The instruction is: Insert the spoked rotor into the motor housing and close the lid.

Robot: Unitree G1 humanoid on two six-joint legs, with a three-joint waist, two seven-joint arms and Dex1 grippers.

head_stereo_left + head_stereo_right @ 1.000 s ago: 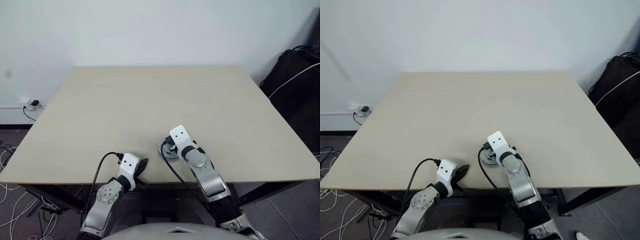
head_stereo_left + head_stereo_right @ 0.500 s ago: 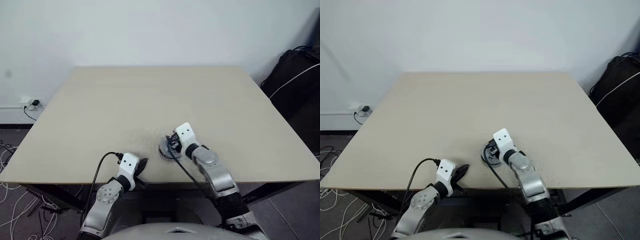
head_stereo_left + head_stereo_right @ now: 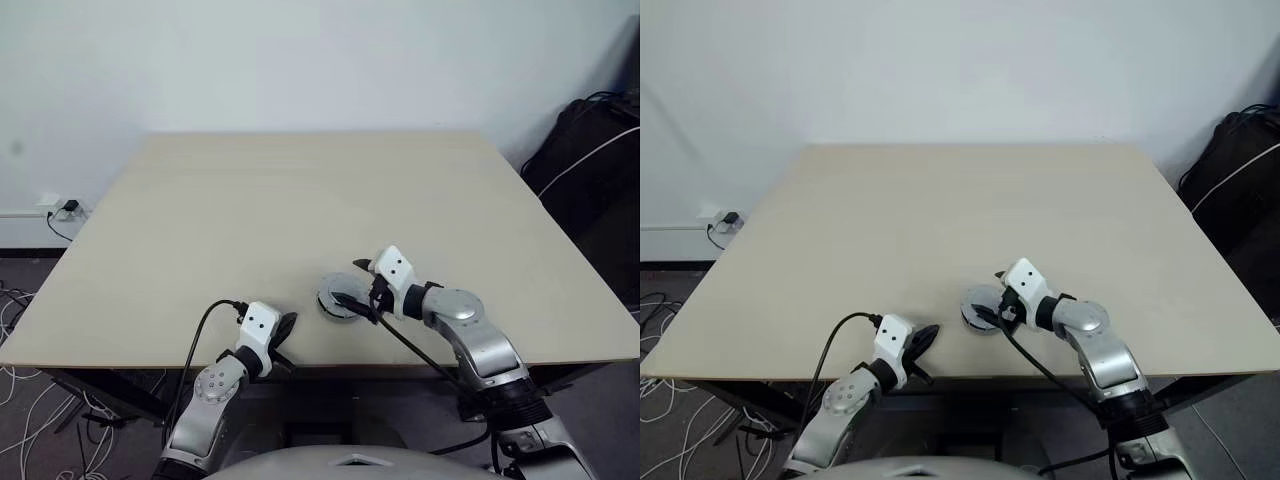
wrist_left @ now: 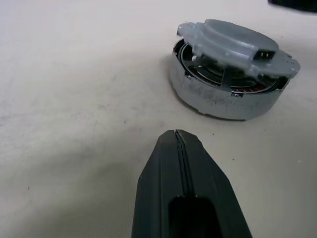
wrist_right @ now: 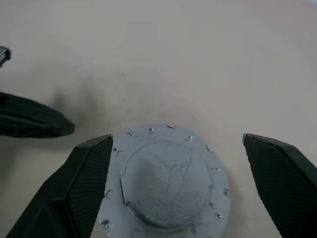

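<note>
The grey motor housing (image 4: 218,96) stands near the table's front edge, between my two grippers. The lid (image 4: 237,42) lies on top of it, smooth face up and slightly askew. Shiny metal and copper-brown windings show in the gap beneath it; the spoked rotor itself is hidden. My right gripper (image 3: 355,285) is just right of the housing and points left at it. It is open, its fingers (image 5: 84,183) standing apart on either side of the lid (image 5: 166,178) without touching it. My left gripper (image 3: 285,325) rests shut at the table's front edge, a little short of the housing.
The pale table (image 3: 300,200) stretches far back and to both sides. Its front edge runs just below the grippers. A black bag (image 3: 590,160) stands on the floor at the right. Cables and a wall socket (image 3: 65,208) are at the left.
My right arm has swung out to the right and its wrist has turned, so the gripper now points left at the housing. Its fingers have opened off the lid. The left arm is still.
</note>
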